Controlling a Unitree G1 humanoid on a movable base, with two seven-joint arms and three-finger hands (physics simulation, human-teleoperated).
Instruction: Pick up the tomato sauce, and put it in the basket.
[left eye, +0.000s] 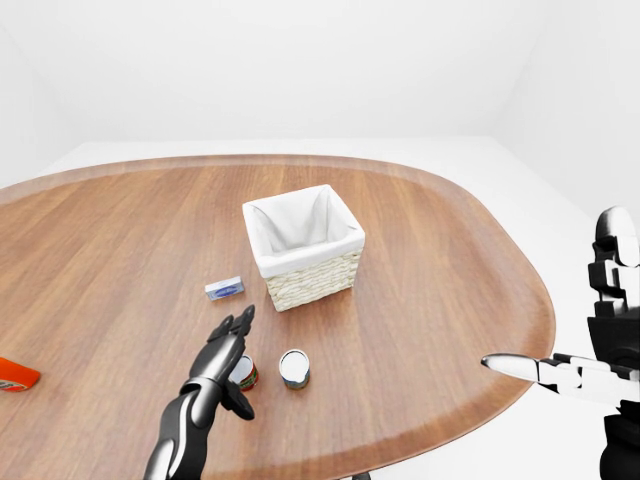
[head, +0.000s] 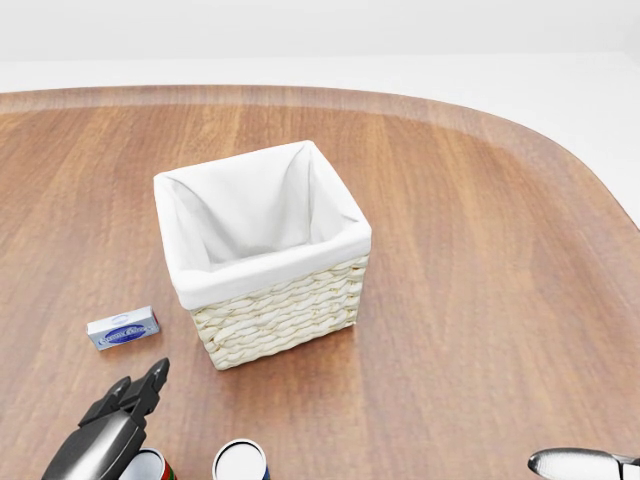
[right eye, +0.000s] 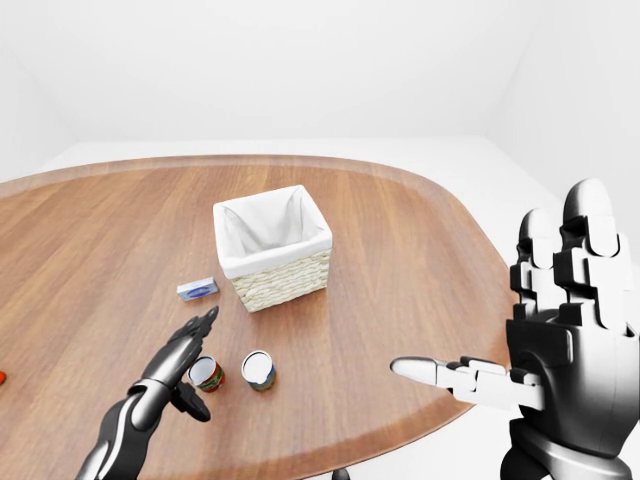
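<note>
On the wooden surface (left eye: 440, 260), near its middle, stands a woven basket (head: 280, 315) with a white cloth lining, upright and open at the top. Just to its left in the head view lies a small blue and white box (head: 123, 328), flat on the wood and apart from the basket. Toward the bottom of the right-eye view two cans stand side by side, near each other but not touching: a can with a red and green label (right eye: 207, 374) (the tomato sauce, going by its colours) and a can with a blue and white label (right eye: 258, 369). The left hand (right eye: 178, 362) comes in from the lower left with its fingers stretched out and spread; it hovers at the tomato sauce can, its thumb below the can and its long fingers above and to the left, and I cannot tell whether any finger touches it. The right hand (right eye: 560, 330) is raised at the right edge, off the table, palm open, fingers upright and thumb pointing left, holding nothing. At the far left edge of the left-eye view lies an orange-red object (left eye: 15, 375), only partly visible.
</note>
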